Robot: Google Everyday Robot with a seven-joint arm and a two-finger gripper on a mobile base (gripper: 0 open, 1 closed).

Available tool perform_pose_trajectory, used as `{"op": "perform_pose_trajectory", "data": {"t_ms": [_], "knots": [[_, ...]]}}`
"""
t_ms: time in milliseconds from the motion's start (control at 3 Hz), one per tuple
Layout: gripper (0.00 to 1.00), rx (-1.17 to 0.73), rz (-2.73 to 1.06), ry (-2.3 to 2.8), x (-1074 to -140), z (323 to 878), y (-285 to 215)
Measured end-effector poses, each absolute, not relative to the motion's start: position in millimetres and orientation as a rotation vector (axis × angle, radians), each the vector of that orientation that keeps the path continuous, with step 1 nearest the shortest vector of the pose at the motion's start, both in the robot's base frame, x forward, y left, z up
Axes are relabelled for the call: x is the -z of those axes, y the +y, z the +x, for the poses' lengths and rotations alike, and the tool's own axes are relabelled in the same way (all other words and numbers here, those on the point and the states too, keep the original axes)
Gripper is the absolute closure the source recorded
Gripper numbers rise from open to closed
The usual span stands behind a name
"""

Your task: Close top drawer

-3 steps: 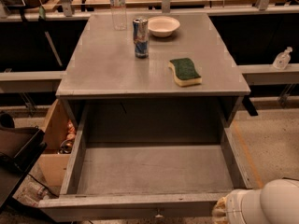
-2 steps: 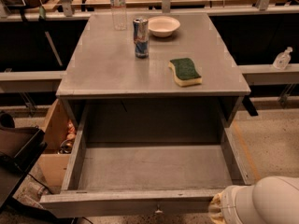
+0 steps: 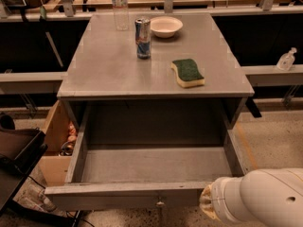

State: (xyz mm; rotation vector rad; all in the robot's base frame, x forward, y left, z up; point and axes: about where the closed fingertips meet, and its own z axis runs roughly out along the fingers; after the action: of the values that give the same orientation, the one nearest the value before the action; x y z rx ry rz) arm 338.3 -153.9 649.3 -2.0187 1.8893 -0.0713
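Note:
The top drawer of the grey cabinet is pulled far out toward me, and its inside shows nothing in it. Its front panel runs along the bottom of the view, with a small round metal knob at its centre. My arm's white rounded housing fills the lower right corner, just right of the drawer front. The gripper's tan fingertips show at the housing's left end.
On the cabinet top stand a drink can, a white bowl, a clear water bottle and a green-and-yellow sponge. A cardboard box sits at the cabinet's left. A dark object juts in from the left.
The drawer front has shifted slightly in the view, and my arm has moved a little left, closer to the drawer's right front corner. The objects on top have not moved.

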Motion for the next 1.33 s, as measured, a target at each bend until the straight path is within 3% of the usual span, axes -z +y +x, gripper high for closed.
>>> {"op": "perform_pose_trajectory", "data": {"t_ms": [1333], "knots": [[1.0, 0.039, -2.036, 1.882, -641.1, 316.8, -152.5]]}}
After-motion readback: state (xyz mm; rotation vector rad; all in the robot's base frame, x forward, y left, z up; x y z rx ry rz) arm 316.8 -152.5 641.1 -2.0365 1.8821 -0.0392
